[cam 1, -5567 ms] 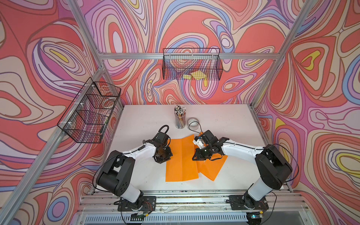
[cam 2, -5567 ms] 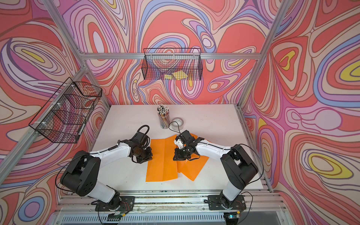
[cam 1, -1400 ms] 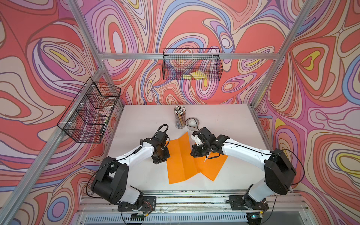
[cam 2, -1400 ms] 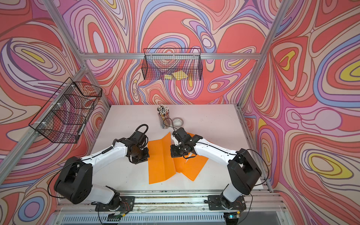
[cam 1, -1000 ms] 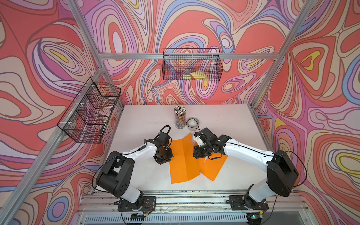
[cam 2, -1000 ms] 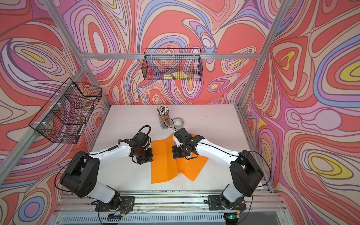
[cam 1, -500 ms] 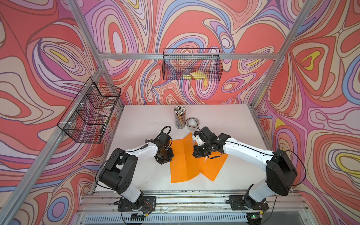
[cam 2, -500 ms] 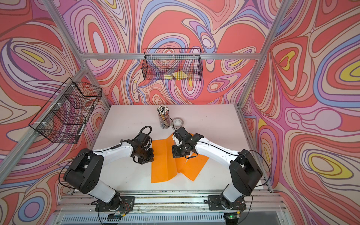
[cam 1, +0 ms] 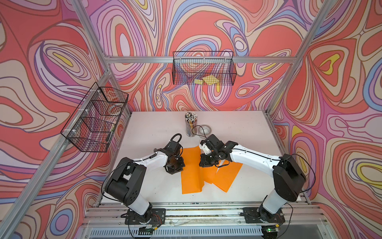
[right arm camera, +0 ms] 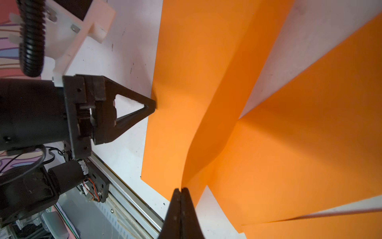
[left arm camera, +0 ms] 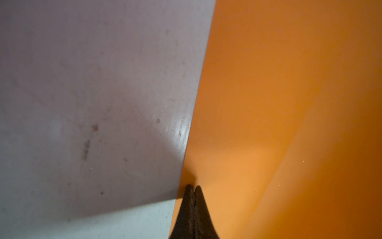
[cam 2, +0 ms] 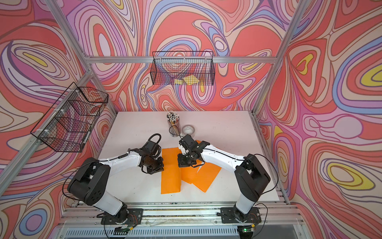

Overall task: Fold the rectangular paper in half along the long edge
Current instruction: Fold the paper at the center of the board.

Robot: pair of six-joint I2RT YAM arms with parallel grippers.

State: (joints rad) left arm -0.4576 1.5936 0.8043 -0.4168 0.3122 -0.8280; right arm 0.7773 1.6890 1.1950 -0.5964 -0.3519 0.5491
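Paper (cam 1: 191, 178) ridged | left jaws clenched at its left edge | right jaws clenched at ridge | table (cam 1: 148, 128) room leftward

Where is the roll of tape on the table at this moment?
In both top views the roll of tape lies flat near the back of the white table, just right of the pencil cup.

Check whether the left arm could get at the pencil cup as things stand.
Probably yes. Bare table lies between the left gripper and the pencil cup, with nothing standing there. But that gripper, shut, presses on the edge of the orange paper, so reaching would mean leaving it.
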